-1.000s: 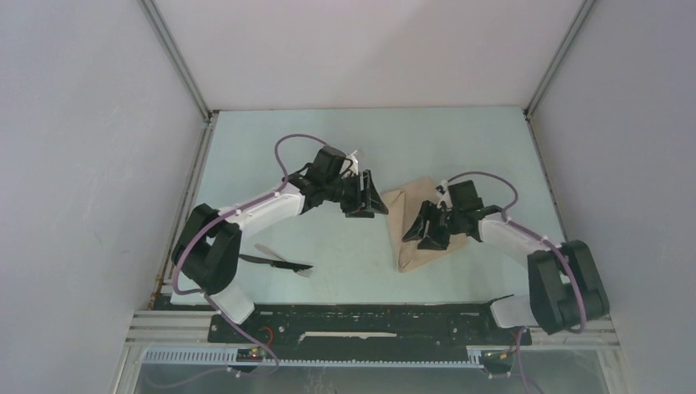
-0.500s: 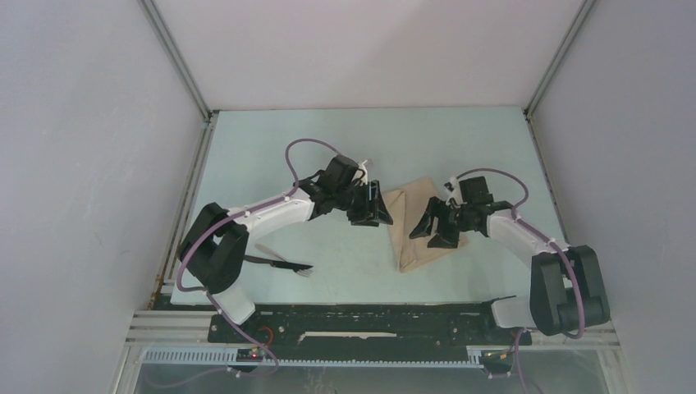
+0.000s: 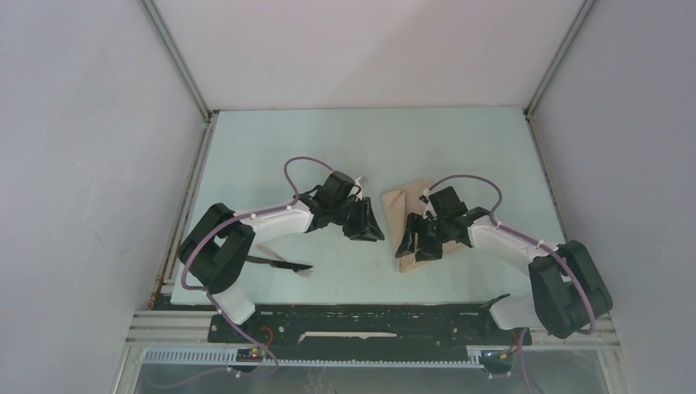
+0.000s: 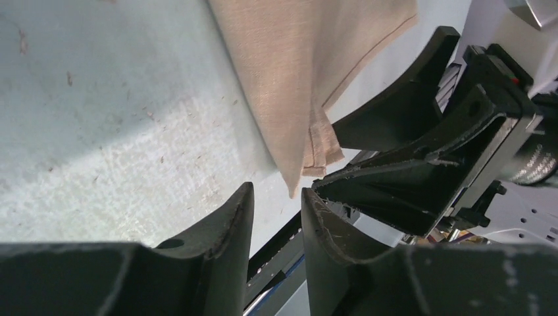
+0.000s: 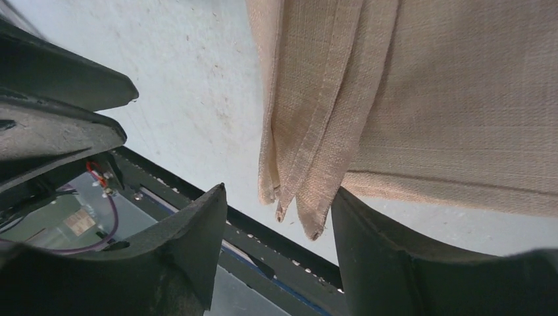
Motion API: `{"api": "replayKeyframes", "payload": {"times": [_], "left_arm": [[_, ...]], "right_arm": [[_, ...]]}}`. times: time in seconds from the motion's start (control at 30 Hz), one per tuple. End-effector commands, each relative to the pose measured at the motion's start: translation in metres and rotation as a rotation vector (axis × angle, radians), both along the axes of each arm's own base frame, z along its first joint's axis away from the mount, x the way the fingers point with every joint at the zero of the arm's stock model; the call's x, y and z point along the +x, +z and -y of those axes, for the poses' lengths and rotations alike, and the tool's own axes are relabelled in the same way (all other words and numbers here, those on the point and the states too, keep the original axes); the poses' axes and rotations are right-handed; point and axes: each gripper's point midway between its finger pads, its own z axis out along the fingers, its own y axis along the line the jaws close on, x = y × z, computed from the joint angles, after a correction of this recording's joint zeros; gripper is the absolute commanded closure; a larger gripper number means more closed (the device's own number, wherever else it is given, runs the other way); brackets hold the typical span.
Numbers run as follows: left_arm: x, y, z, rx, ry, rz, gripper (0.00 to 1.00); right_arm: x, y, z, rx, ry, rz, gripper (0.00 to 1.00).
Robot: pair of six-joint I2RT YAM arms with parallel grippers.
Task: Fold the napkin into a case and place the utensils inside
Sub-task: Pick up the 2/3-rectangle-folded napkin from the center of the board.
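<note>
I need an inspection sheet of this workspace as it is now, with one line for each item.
Surface: pale green table, small specks in the left wrist view.
Job's things: folded napkin right of centre; utensils at near left, apart from it.
Clutter: nothing seen.
Grippers: left gripper narrowly open, empty; right gripper open over napkin's near corner.
Cables: purple cables loop up behind each gripper.
Surroundings: white walls.

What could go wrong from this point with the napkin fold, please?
The left gripper and right gripper sit very close together at the near corner of the napkin, so they might collide. Its layers there look splayed in the right wrist view; a pinch could catch only some of them and undo the fold.
</note>
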Motion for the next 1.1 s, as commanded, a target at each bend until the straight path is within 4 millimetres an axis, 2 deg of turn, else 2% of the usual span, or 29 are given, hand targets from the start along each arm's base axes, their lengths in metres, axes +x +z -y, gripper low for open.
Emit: {"api": "replayKeyframes", "payload": {"times": [0.0,0.17,0.27,0.37,0.47,0.6,0.7,0.9,1.07], "left_arm": [[0.006,0.013,0.006,-0.051,0.016,0.038,0.65],[0.004,0.011,0.005,-0.056,0.019,0.035,0.68],[0.003,0.01,0.004,-0.056,0.02,0.033,0.69],[0.003,0.011,0.005,-0.061,0.02,0.035,0.71],[0.004,0.013,0.005,-0.064,0.02,0.041,0.72],[0.006,0.014,0.006,-0.066,0.02,0.044,0.72],[0.009,0.015,0.009,-0.072,0.014,0.039,0.73],[0.015,0.02,0.016,-0.086,0.007,0.045,0.73],[0.021,0.023,0.023,-0.098,0.005,0.042,0.74]], "right_arm": [[0.006,-0.008,-0.001,-0.092,-0.035,0.041,0.34],[0.01,-0.01,-0.004,-0.167,-0.022,0.063,0.37],[0.014,-0.011,-0.008,-0.175,-0.016,0.072,0.42],[0.018,-0.01,-0.01,-0.184,-0.008,0.071,0.54],[0.022,-0.003,-0.008,-0.191,-0.01,0.088,0.7],[0.029,0.003,0.008,-0.212,-0.023,0.091,0.84],[0.034,0.001,0.023,-0.221,-0.037,0.075,0.94],[0.051,-0.002,0.05,-0.245,-0.051,0.097,1.0],[0.067,-0.008,0.056,-0.262,-0.034,0.12,1.0]]}}
